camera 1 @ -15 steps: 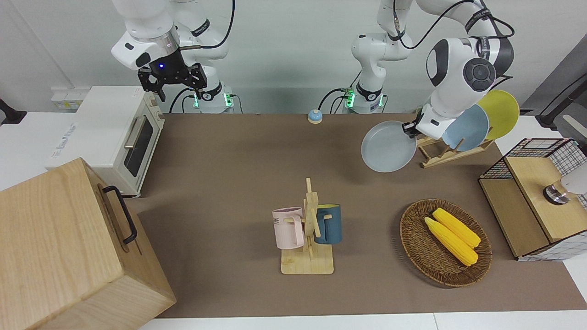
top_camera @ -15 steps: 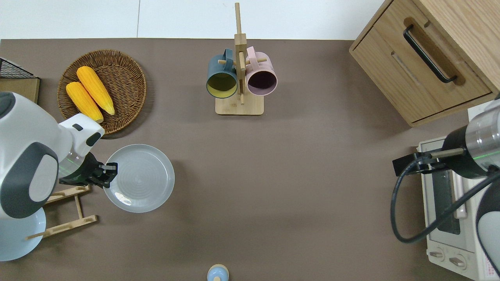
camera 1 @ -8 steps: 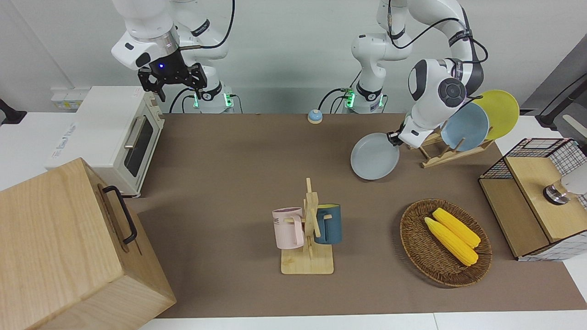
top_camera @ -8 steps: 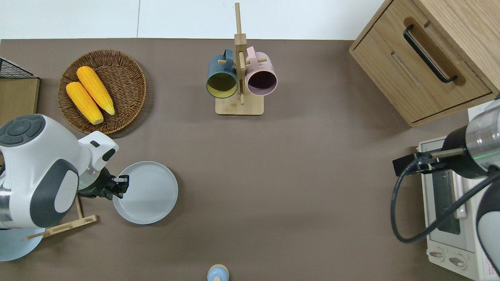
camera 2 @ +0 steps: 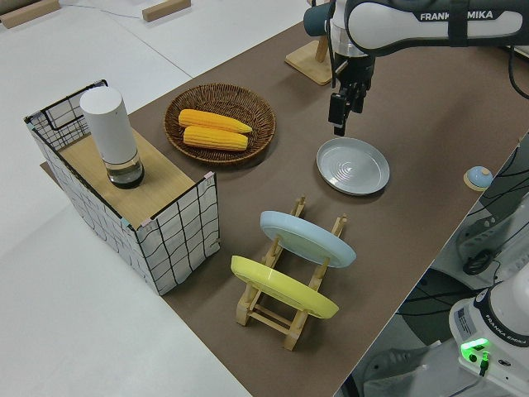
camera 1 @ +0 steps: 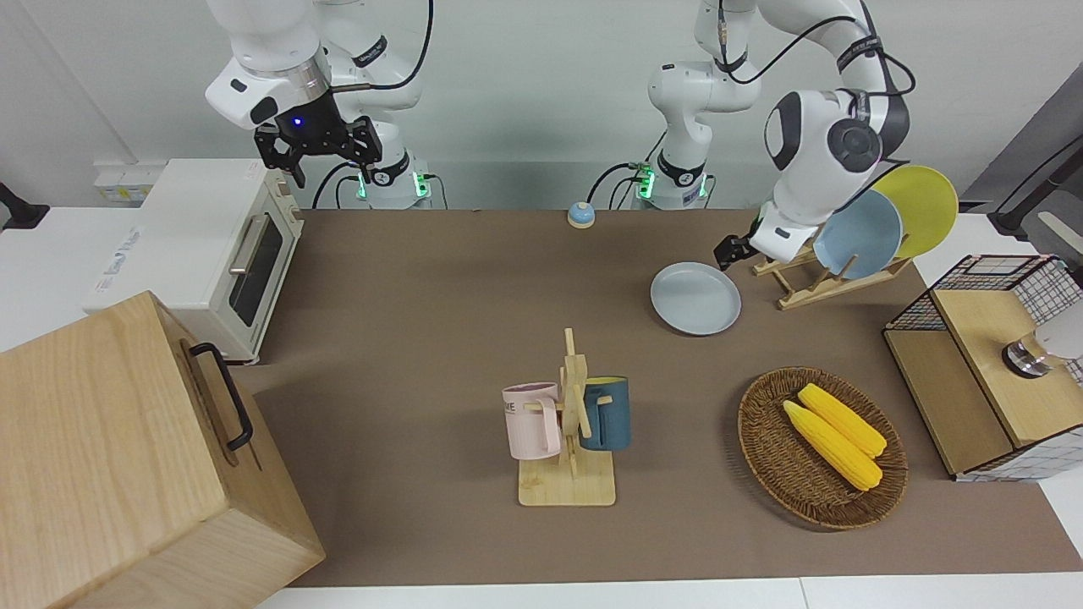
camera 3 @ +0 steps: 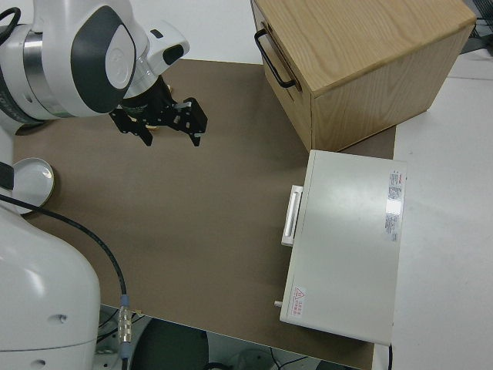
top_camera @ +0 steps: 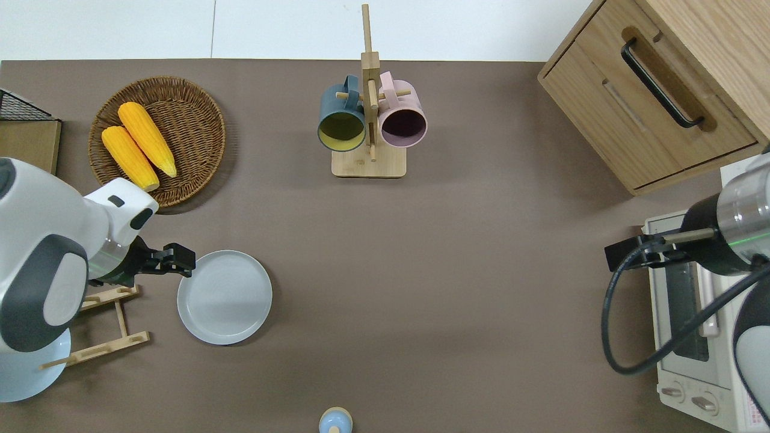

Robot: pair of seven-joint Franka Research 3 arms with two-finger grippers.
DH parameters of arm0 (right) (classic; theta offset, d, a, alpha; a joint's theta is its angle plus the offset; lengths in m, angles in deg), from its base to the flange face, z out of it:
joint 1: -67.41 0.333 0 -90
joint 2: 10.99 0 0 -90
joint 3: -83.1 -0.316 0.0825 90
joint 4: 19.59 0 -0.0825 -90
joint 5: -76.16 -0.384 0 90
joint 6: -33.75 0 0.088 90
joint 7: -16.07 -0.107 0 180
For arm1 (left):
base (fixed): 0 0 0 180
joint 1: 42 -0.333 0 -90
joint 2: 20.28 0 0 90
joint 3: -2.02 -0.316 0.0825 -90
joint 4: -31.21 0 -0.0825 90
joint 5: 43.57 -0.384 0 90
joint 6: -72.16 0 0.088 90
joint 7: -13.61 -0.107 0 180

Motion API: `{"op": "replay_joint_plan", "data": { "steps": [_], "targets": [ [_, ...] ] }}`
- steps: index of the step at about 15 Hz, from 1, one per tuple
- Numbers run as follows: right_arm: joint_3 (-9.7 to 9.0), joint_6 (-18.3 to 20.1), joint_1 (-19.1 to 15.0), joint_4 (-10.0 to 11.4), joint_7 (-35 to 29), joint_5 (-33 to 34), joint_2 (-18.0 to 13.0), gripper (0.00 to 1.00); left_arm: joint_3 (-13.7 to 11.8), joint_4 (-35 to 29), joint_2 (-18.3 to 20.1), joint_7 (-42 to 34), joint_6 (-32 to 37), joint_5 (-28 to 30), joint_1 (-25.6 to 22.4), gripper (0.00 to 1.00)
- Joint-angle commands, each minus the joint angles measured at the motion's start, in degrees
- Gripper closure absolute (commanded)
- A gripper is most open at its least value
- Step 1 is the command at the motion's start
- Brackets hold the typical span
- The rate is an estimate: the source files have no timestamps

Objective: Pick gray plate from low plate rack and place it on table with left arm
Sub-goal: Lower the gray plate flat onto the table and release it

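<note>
The gray plate (camera 1: 695,299) lies flat on the brown table (camera 1: 440,296), beside the low plate rack (camera 1: 804,288). It also shows in the overhead view (top_camera: 224,297) and the left side view (camera 2: 353,165). My left gripper (top_camera: 180,261) is open and empty. It hangs a little above the table, just off the plate's rim at the rack's end, apart from the plate (camera 1: 729,252). The rack (camera 2: 273,310) holds a blue plate (camera 1: 859,235) and a yellow plate (camera 1: 922,207). My right arm is parked, its gripper (camera 1: 317,156) open.
A wicker basket with two corn cobs (camera 1: 821,448) lies farther from the robots than the plate. A mug stand (camera 1: 568,423) with two mugs stands mid-table. A wire-sided box (camera 1: 990,364), a toaster oven (camera 1: 211,245), a wooden cabinet (camera 1: 127,465) and a small bell (camera 1: 580,215) stand around.
My left gripper lowered the tilted gray plate flat onto the table, let it go and drew up and away from its rim. The right arm has not moved.
</note>
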Motion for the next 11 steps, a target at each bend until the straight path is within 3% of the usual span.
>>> {"op": "replay_joint_plan", "data": {
  "steps": [1,6,11],
  "targets": [
    [-0.38,0.9,-0.8,-0.3,0.2,-0.2,-0.3,0.011,-0.7,6.2,0.7,-1.1,0.7,-0.5,0.1,0.01],
    [-0.38,0.9,-0.8,-0.3,0.2,-0.2,-0.3,0.013,-1.1,14.9,1.5,-0.2,4.0,-0.2,0.1,0.01],
    [-0.38,0.9,-0.8,-0.3,0.2,-0.2,-0.3,0.011,-1.1,16.5,1.6,2.4,4.0,-0.4,0.2,0.00]
  ]
}}
